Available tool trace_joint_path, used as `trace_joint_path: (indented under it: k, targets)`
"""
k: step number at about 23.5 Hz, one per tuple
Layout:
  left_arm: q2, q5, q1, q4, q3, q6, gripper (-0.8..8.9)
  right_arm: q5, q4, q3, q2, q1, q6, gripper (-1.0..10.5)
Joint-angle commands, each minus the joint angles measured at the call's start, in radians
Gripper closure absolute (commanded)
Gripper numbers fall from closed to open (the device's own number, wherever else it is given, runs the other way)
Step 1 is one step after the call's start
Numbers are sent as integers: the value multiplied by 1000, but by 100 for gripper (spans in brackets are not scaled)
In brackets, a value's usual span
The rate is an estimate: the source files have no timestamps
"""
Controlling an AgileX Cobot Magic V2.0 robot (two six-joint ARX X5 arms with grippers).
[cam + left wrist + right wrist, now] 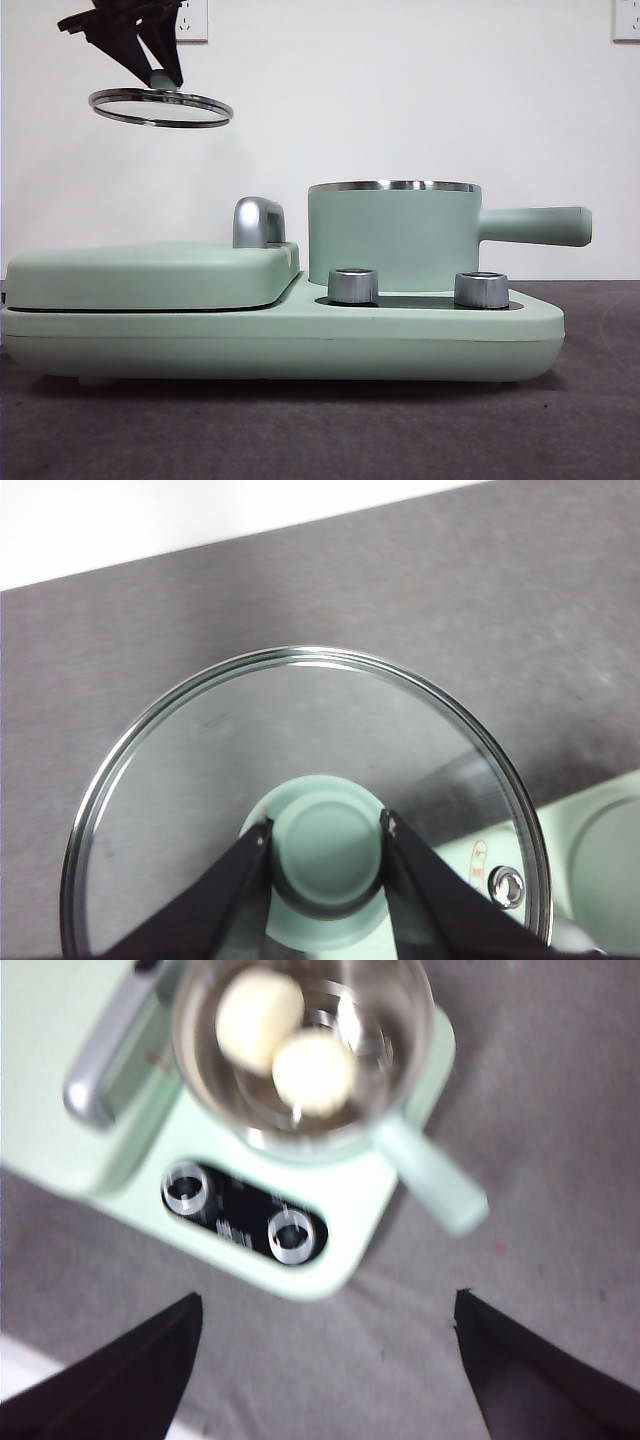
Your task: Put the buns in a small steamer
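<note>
The small steamer (pixel 393 235) stands uncovered on the right of the mint-green cooker, side handle pointing right. Seen from above in the right wrist view, two cream-white buns (pixel 260 1018) (pixel 314 1072) lie side by side inside the steamer (pixel 400 1030). My left gripper (pixel 328 832) is shut on the green knob of the glass lid (pixel 300 740), holding it high at the upper left of the front view, where the lid (pixel 160 107) hangs level under the gripper (pixel 160 78). My right gripper (pixel 325 1305) is open and empty, high above the cooker's front.
The flat lidded griddle (pixel 150 272) with a chrome handle (pixel 257 221) fills the cooker's left half. Two steel dials (pixel 352 285) (pixel 481 289) sit on the front panel. Dark grey table surface (pixel 320 430) surrounds the cooker; a white wall stands behind.
</note>
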Motion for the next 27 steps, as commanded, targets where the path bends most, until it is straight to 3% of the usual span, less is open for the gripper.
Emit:
trace_joint_path:
  k: [1, 6, 10, 16, 23, 27]
  targets:
    - [17, 5, -33, 17, 35, -4, 759, -5, 31, -145, -141, 7, 9, 545]
    - [17, 5, -159, -5, 35, -3, 759, -4, 283, -519, -507, 7, 43, 545]
    - [17, 5, -269, -14, 34, 1, 759, -16, 441, -704, -741, 7, 43, 545]
    - [17, 5, -400, 1, -4, 31, 768, -79, 433, -742, -855, 7, 42, 545]
    - [19, 6, -488, 63, -82, 58, 792, -83, 450, -741, -854, 7, 42, 545]
    - [56, 91, -515, 100, -86, 59, 794, -83, 469, -742, -853, 7, 42, 545]
